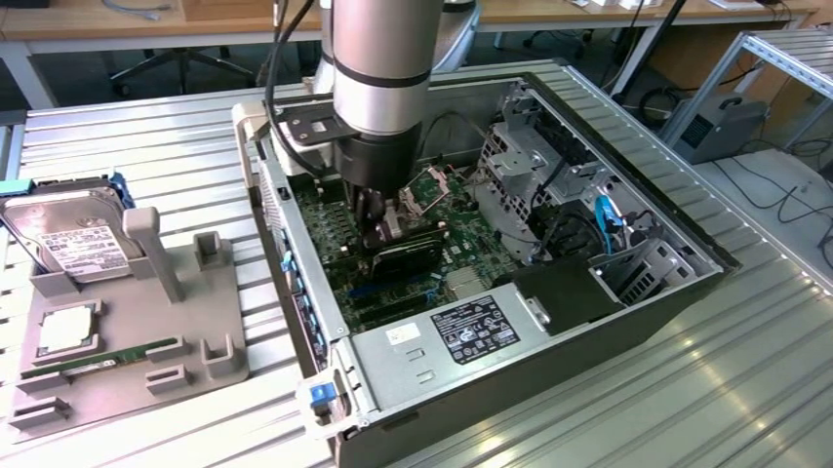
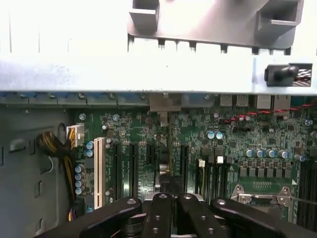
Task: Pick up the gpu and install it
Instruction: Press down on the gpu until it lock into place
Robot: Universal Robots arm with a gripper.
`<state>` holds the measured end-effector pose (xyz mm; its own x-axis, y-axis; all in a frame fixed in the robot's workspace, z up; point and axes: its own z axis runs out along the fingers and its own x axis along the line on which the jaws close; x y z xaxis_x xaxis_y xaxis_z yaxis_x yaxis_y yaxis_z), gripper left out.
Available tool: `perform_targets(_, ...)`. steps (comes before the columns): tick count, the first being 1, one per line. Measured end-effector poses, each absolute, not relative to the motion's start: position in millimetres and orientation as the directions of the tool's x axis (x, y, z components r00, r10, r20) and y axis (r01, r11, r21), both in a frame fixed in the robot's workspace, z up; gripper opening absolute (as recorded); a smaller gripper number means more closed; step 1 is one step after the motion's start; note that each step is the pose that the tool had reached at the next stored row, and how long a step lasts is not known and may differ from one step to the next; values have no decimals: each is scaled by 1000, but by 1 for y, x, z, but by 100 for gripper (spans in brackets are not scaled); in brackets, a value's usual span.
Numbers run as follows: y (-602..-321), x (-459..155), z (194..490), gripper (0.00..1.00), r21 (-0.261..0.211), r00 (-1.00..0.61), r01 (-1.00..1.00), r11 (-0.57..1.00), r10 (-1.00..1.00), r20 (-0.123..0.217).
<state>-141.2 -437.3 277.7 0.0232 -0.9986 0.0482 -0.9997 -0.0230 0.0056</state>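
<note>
The gpu [image 1: 406,259], a thin black card, stands on edge low over the green motherboard [image 1: 456,229] inside the open computer case [image 1: 612,322]. My gripper [image 1: 385,230] reaches straight down into the case and is shut on the card's upper edge. In the wrist view the gpu [image 2: 170,148] shows edge-on as a thin dark line running from my gripper [image 2: 171,203] to its silver bracket [image 2: 165,102] at the case's rear wall. It stands in line with the black expansion slots. Whether it sits in a slot I cannot tell.
A grey holder [image 1: 195,341] at the exterior view's left carries a silver hard drive [image 1: 72,244] and a green memory stick [image 1: 111,357]. Inside the case are the power supply [image 1: 456,336], a drive cage [image 1: 521,166], a white slot [image 2: 99,171] and yellow-black cables [image 2: 54,148].
</note>
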Motion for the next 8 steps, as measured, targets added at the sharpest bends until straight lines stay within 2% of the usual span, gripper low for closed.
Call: perform_targets(8, -437, -151, 273, 11, 6, 24, -1000, -23, -999, 49)
